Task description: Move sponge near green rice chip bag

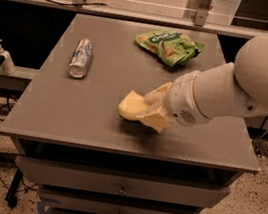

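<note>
The pale yellow sponge [130,105] is held in my gripper [150,105] over the middle right of the grey table [67,113]. The gripper's pale yellow fingers [156,119] close on the sponge's right end, and the big white arm reaches in from the right. The sponge sits at or just above the tabletop. The green rice chip bag [169,45] lies at the back of the table, up and to the right of the sponge, with a gap of bare table between them.
A silver-blue can [80,57] lies on its side at the table's back left. A pump bottle [2,57] stands on a low shelf left of the table. Drawers run under the table's front edge.
</note>
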`<state>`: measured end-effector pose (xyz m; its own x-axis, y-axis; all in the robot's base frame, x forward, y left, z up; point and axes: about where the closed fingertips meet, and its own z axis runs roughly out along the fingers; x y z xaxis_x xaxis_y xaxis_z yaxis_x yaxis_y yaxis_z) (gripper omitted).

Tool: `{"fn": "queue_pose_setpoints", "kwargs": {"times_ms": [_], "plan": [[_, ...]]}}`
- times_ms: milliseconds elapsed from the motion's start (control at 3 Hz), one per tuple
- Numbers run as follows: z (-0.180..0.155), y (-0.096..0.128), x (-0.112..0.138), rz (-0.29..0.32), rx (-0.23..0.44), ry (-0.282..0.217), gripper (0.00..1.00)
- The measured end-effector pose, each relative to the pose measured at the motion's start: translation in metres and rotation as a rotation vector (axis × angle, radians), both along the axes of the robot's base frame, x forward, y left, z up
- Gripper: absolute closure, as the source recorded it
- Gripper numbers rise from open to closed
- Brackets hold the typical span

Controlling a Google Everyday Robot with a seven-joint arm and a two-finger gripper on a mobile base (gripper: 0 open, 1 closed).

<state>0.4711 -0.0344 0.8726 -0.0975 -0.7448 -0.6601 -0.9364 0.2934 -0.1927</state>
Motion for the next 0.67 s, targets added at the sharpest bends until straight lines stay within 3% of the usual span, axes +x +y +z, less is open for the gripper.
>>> {"fn": "queue_pose_setpoints", "kwargs": {"times_ms": [333,667], "plan": [[0.0178,-0.0555,0.0233,-0.063,-0.083,-0.058,1.0],[0.0178,-0.0554,0.0233,-0.063,-0.083,-0.059,1.0]]}}
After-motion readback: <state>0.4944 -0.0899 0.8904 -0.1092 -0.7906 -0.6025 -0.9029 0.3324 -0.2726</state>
